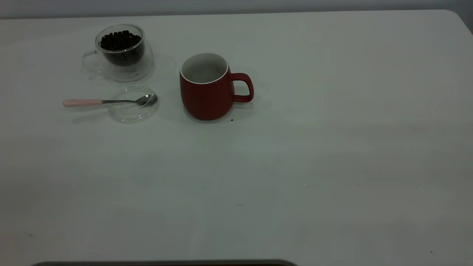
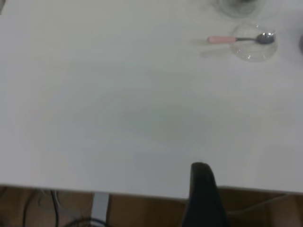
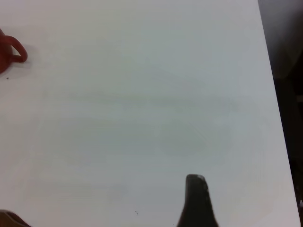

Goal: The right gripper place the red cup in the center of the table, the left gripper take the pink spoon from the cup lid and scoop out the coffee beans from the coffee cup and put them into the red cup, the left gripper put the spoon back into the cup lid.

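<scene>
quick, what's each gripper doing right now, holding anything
Left gripper: holding nothing, open or shut cannot be told.
Right gripper: holding nothing, open or shut cannot be told.

Dim even light, soft faint shadows, wrist views blurred

Coffee cup (image 2: 238, 6) cut off at the left wrist view's edge, red cup (image 3: 9, 52) mostly cropped in right wrist view

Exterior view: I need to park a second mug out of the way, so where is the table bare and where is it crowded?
The white table is bare right of the dark red mug and across the whole near half. The far-left corner is crowded: clear glass cup of coffee beans, flat glass lid and pink-handled spoon sit close together.
</scene>
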Controlling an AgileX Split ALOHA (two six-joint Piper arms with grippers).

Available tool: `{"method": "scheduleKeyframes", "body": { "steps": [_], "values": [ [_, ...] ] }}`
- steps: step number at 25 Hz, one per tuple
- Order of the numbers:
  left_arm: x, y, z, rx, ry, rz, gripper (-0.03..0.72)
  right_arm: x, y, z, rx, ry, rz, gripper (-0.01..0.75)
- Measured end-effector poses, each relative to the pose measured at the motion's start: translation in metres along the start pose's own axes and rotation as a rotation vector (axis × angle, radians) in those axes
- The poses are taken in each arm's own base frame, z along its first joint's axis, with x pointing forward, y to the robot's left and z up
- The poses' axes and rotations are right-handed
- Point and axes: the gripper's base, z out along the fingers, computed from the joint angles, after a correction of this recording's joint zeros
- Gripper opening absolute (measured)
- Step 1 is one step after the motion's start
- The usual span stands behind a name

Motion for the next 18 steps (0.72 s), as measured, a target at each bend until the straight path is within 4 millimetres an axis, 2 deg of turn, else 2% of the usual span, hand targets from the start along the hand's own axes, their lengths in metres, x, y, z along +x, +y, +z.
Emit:
{"method": "scheduleKeyframes", "body": {
  "steps": [18],
  "values": [
    [0.001, -0.0001, -0.0008, 0.003, -0.009, 0.009, 0.588, 0.0, 0.0, 0.0, 0.0, 0.0, 0.0, 0.59]
  ]
}}
